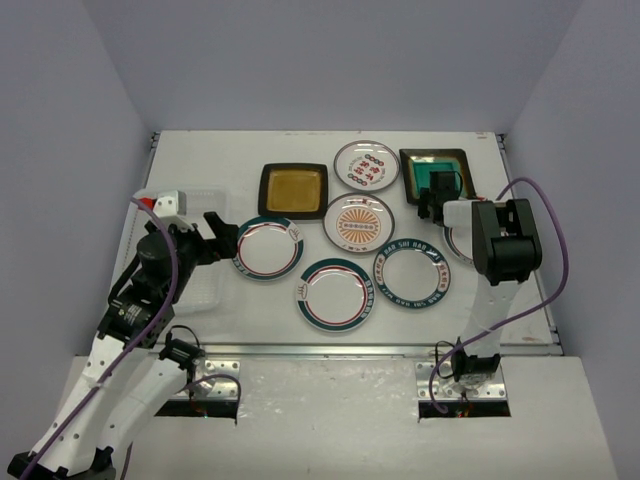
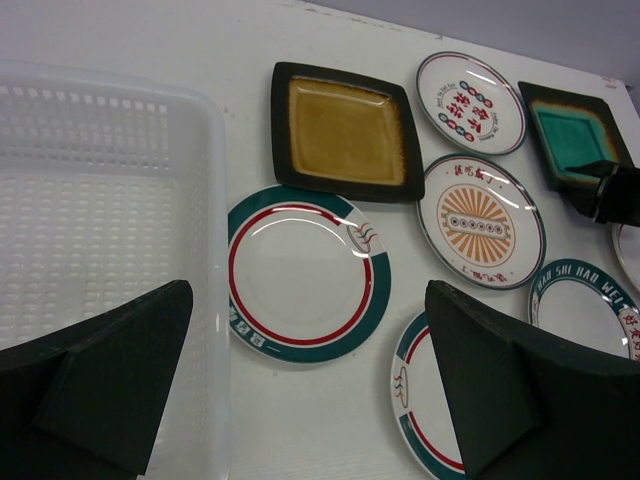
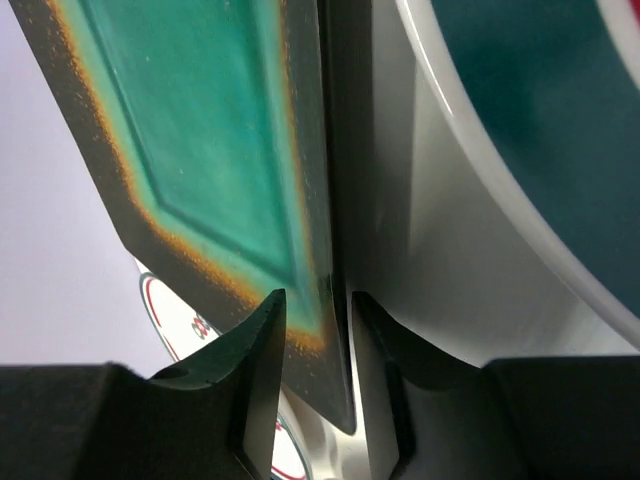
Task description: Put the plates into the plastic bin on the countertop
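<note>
Overhead, the countertop (image 1: 520, 300) carries an amber square plate (image 1: 293, 190), a teal square plate (image 1: 432, 168) and five round plates (image 1: 359, 222) in the open. An eighth plate (image 1: 455, 243) shows only as a rim beside the right arm. The plastic bin (image 1: 207, 288) lies at the left edge, long axis running near to far, largely covered by the left arm. The left gripper (image 1: 218, 232) hangs at its right wall, jaws wide apart, pointing toward the plates. The right gripper (image 1: 430, 197) sits at the teal square plate's near edge. Left wrist view: adds the bin's perforated floor and wall (image 2: 110, 200), just beside a green-banded plate (image 2: 305, 272). Right wrist view, alone in showing the grip: fingers (image 3: 262, 340) closing around the teal square plate's dark rim, one at the glazed face, one at the underside. The plate is seen at a steep slant, its rim running straight away from the lens.
</note>
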